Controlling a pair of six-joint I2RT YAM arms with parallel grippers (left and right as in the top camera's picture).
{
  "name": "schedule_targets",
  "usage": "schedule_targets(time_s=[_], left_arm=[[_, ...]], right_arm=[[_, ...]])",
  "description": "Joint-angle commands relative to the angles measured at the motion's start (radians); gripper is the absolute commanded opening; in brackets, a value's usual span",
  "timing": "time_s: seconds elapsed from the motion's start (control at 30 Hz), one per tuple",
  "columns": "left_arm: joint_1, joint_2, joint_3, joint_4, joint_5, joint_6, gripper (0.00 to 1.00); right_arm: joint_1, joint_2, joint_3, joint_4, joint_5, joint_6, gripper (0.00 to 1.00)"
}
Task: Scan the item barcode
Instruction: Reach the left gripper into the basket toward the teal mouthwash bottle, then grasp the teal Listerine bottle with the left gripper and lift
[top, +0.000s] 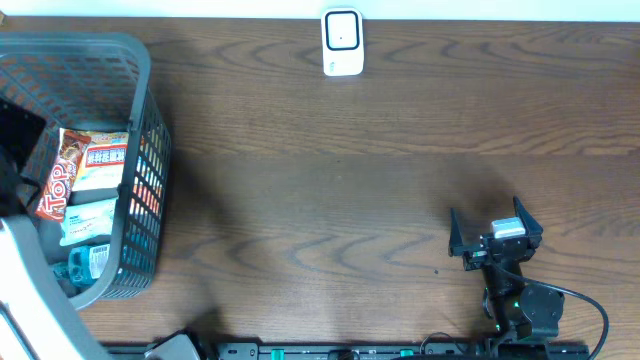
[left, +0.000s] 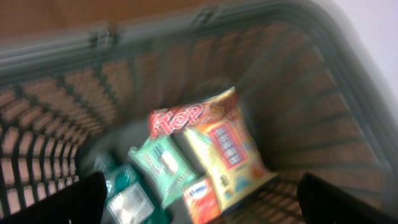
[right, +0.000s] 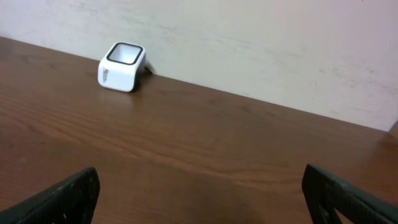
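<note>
left gripper: wide, empty, over basket at 9 o'clock
right gripper: wide, empty, 5 o'clock
barcode scanner: 12 o'clock
top snack packet: inside basket

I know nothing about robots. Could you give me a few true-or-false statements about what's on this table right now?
1. The scanner stands at the far edge of the table. True.
2. The basket is empty. False: it holds several packets, one marked Top.
3. The right fingers grip a packet. False: they are open and empty.
4. The left fingers are open above the basket's contents. True.
5. A packet lies next to the scanner. False: every packet in view is in the basket.
</note>
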Motion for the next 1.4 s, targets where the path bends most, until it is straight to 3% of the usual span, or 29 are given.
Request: schedule_targets(time_s=[0.0, 0.17, 0.33, 0.67, 0.97, 1.37], left_arm=[[0.052, 0.092, 0.008, -0.075, 0.08, -0.102, 0.98], [0.068, 0.212, -0.027, -0.21, 0.08, -0.222, 0.98], [0.066, 0.238, -0.173, -0.198, 0.077, -0.269, 0.98], [0.082, 0.235, -0.482, -0.051, 0.077, -0.364, 0.98], [0.124, 0.235, -0.626, 0.069, 0.074, -0.363, 0.98], [0.129, 0.235, -0.867, 0.352, 0.066, -0.359, 0.98]], right_arm=[[0.0, -0.004, -0.002, -0.004, 0.003, 0.015, 0.99], [0.0, -0.004, -0.002, -0.003, 0.003, 0.015, 0.99], [0.0, -0.004, -0.002, -0.004, 0.003, 0.015, 0.99], [0.0, -0.004, -0.002, -0.004, 0.003, 0.015, 0.99], [0.0, -0.004, -0.002, -0.004, 0.003, 0.015, 0.99], [0.0, -0.004, -0.002, -0.004, 0.003, 0.015, 0.99]])
